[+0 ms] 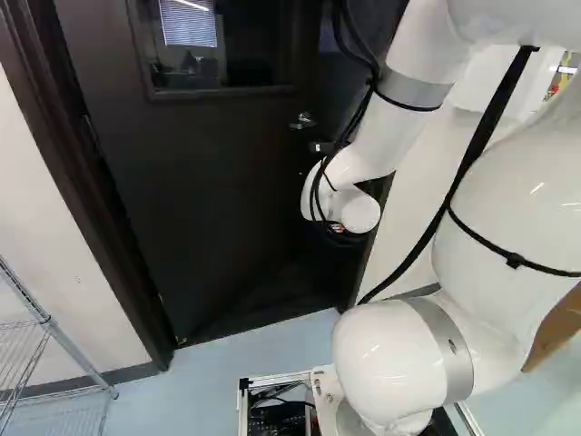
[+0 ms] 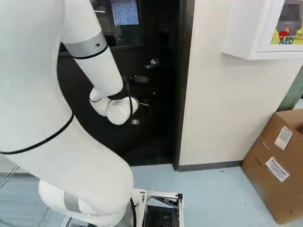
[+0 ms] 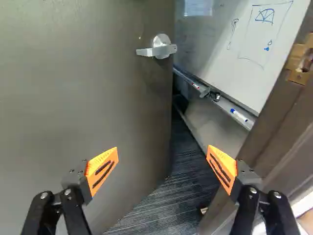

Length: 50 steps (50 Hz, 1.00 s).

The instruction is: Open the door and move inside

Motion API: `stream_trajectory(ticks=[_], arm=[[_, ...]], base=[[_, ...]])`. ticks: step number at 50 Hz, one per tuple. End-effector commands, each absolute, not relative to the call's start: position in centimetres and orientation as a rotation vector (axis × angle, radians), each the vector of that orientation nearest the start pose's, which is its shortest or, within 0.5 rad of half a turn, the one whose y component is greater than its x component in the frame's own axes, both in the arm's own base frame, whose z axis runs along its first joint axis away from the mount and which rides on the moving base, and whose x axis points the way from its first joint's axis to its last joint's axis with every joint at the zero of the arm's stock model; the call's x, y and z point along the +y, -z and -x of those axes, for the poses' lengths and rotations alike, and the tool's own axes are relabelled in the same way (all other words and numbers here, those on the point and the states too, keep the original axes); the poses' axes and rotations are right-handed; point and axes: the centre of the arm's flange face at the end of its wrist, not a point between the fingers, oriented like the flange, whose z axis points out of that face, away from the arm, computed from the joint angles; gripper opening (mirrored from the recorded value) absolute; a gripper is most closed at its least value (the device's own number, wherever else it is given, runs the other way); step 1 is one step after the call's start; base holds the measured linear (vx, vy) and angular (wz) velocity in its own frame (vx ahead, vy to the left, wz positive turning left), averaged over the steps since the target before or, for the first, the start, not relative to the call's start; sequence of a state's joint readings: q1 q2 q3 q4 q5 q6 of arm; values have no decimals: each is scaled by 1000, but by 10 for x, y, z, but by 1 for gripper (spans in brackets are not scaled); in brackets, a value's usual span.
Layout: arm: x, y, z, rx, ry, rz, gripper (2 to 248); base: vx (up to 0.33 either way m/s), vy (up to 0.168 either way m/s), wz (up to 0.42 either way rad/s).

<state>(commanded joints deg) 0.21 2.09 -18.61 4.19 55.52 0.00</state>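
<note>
brown, flat-faced metal-looking door [image 3: 88,103] stands ajar from its dark brown frame [image 3: 276,110], the opening step apparently under way, and the black two-fingered gripper with orange pads [image 3: 163,148], spread and empty, faces the gap beside that frame, so pushing wider should precede driving through.

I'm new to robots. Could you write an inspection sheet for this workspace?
Surface: blue floor on this side, dark striped floor beyond the doorway.
Job's things: door ajar, lever handle near its free edge, gap beside the door frame.
Clutter: cardboard box by the wall; markers below the whiteboard.
Gripper: open, nothing held.
Cables: black cables run along the arm.
Surroundings: wire rack, white wall cabinet.
</note>
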Motion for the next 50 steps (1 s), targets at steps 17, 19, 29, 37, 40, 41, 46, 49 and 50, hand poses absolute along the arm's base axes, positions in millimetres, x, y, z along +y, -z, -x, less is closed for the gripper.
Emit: stream_trajectory(ticks=[17,19,29,37,40,41,46,49,50], arm=[[-4,-387,-364,106,1950,2486,247],[-4,-387,-364,106,1950,2486,247],[-4,-387,-364,106,1950,2486,247],[-4,-387,-364,106,1950,2486,247],[-4,-387,-364,106,1950,2486,247],[-4,-387,-364,106,1950,2486,247],[-4,-387,-364,106,1950,2486,247],[-4,-387,-364,106,1950,2486,247],[-4,-387,-364,106,1950,2486,247]], base=[[121,156,-128],[128,124,-272],[124,100,-295],[116,80,-288],[111,78,-299],[100,75,-271],[107,69,-289],[101,59,-282],[98,52,-311]])
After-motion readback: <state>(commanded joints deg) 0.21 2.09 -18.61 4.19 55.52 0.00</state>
